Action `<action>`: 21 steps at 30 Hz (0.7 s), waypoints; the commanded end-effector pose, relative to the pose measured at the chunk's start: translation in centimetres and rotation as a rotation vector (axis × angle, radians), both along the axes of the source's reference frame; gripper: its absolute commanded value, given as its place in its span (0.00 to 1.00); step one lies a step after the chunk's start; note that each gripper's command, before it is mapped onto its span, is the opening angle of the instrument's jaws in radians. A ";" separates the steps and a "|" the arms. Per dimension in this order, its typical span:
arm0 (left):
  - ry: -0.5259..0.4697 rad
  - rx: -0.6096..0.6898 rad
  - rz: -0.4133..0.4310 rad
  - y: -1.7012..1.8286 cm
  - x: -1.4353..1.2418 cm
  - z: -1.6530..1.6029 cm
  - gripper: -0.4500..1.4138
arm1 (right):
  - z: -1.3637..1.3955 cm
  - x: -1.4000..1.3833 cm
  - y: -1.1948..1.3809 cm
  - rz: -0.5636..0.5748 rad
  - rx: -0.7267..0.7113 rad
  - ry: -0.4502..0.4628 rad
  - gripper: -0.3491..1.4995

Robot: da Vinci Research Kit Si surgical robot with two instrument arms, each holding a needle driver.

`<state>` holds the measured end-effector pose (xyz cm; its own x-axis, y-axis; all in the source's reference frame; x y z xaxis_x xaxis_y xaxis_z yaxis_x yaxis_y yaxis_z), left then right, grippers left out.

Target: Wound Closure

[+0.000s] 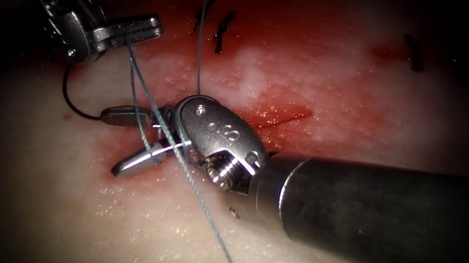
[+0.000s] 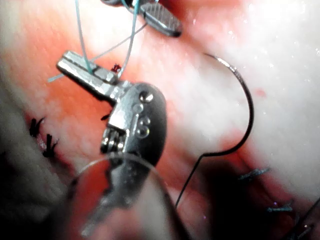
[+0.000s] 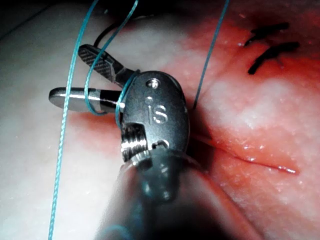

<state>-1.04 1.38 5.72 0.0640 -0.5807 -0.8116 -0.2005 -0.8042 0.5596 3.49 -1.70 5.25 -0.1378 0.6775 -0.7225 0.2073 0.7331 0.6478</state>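
Right pincer (image 1: 125, 142) gapes with pale blue-green thread (image 1: 183, 161) looped around it; left pincer (image 1: 140, 27) is clamped on that thread.

The right pincer's 2 steel jaws stand apart over the pale, red-stained pork tissue (image 1: 58, 205), holding nothing. The left pincer pinches the thread above and left. The thin dark curved needle (image 1: 68, 99) lies free on the tissue between them. The short red cut (image 1: 284, 119) lies right of the pincers; dark finished stitches (image 1: 221, 31) sit above.
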 end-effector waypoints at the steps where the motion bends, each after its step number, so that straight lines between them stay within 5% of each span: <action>1: 0.029 0.002 -0.005 0.04 -0.04 0.08 0.00 | 0.00 0.09 -0.01 -0.001 0.005 0.024 0.75; 12: 0.111 -0.015 -0.001 -0.08 -0.02 0.37 0.00 | -0.13 0.06 0.10 0.067 0.046 0.148 0.77; 21: 0.078 0.008 -0.008 -0.27 0.15 0.42 0.00 | -0.07 -0.21 0.30 0.174 0.096 0.122 0.79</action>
<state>-0.84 1.06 6.07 -0.0042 -0.5718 -0.8204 -0.1634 -0.8090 0.5647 3.22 -1.39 5.12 -0.3408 0.7000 -0.6276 0.1594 0.7009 0.6952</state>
